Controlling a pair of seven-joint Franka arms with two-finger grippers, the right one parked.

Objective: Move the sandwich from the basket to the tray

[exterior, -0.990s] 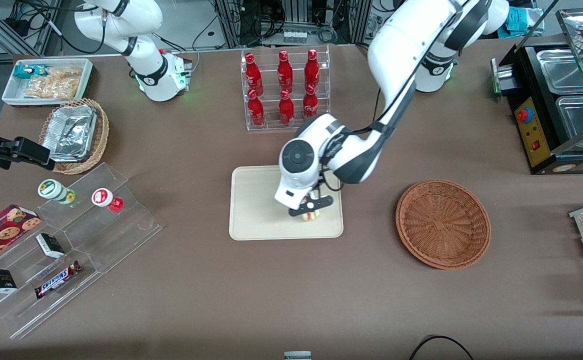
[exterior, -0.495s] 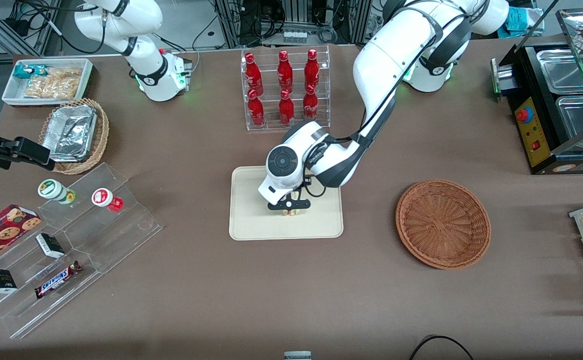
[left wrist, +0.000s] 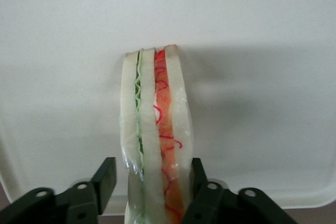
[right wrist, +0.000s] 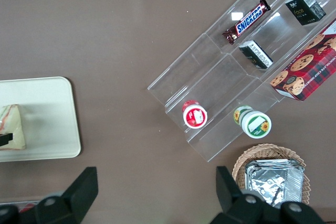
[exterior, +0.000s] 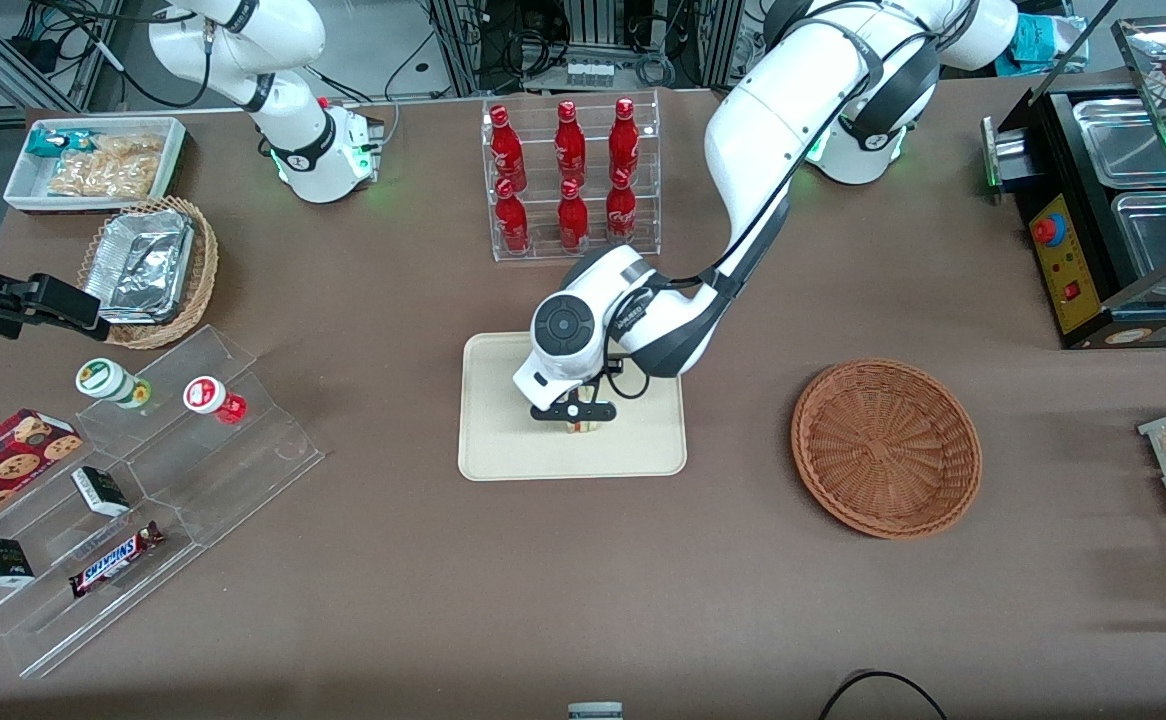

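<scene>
Surface: brown table [exterior: 583,590], cream-beige rectangular tray [exterior: 503,440] mid-table.
Gripper [exterior: 575,412]: opening around wrapped white-bread sandwich wedge [left wrist: 155,129], low over the tray's middle for release.
Basket [exterior: 886,448]: reddish-brown wicker, empty, toward the working arm's end.

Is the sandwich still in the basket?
No, the basket is empty; the gripper is releasing the sandwich onto the tray.

"SNICKERS" on chocolate bar [right wrist: 247,21]
</scene>
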